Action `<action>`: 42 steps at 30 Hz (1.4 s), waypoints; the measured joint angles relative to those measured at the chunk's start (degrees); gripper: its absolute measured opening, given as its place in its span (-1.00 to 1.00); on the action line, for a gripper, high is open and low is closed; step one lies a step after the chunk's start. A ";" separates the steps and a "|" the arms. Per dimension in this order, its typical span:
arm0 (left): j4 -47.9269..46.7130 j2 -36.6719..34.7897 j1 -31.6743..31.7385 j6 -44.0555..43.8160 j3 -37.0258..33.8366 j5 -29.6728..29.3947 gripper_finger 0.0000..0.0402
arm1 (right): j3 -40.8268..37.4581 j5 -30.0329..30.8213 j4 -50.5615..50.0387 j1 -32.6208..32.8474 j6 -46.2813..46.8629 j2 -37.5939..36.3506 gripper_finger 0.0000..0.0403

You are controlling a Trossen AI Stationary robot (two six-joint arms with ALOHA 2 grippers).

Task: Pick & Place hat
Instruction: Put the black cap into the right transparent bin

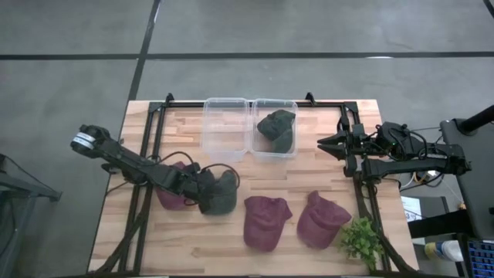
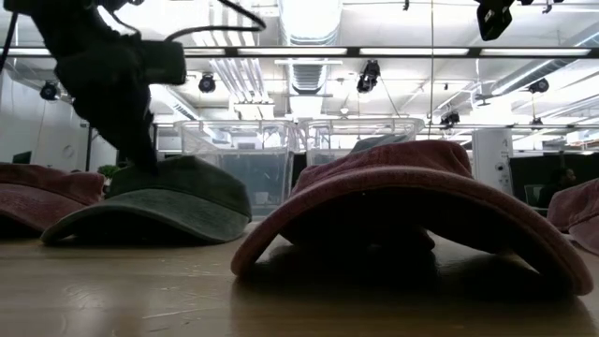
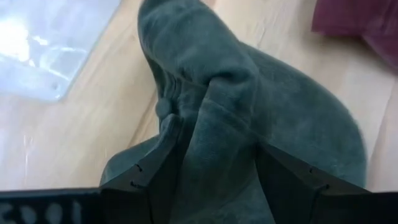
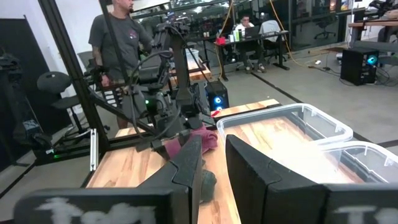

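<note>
One dark green cloth cap [image 1: 276, 130] sits in the clear plastic bin [image 1: 274, 147] at twelve o'clock. The left gripper [image 3: 211, 168], half open, straddles a second green cap [image 1: 220, 193]; three maroon caps remain. The right gripper [image 1: 330, 144] waits at three o'clock, nearly pressed together and empty.

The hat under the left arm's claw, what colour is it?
Dark green hat, clearest in the left wrist view.

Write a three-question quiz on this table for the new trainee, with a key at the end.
1. True or false: the left gripper has its fingers on either side of a fold of the green hat.
2. How many dark red hats lie on the table? A) one B) two C) three
3. Which clear bin already holds a green hat: the left bin or the right bin?

Key:
1. True; the fingers straddle the fabric, standing half open.
2. C: one by the left arm, one in the middle, one toward the right.
3. The right bin; the left one is empty. The right gripper waits at the right edge.
</note>
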 joint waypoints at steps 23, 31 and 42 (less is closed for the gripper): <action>5.91 -0.04 -0.04 -1.79 -4.24 -0.27 -0.42 | 0.00 0.00 -0.24 0.00 -0.02 0.00 -0.66; 6.62 -0.04 -0.04 -1.86 -3.62 1.67 -0.96 | 0.00 0.00 -0.24 0.00 -0.02 0.02 -0.66; 2.46 -0.48 -0.04 0.87 7.01 9.31 -0.99 | 0.00 0.00 -0.24 0.01 -0.01 0.00 -0.66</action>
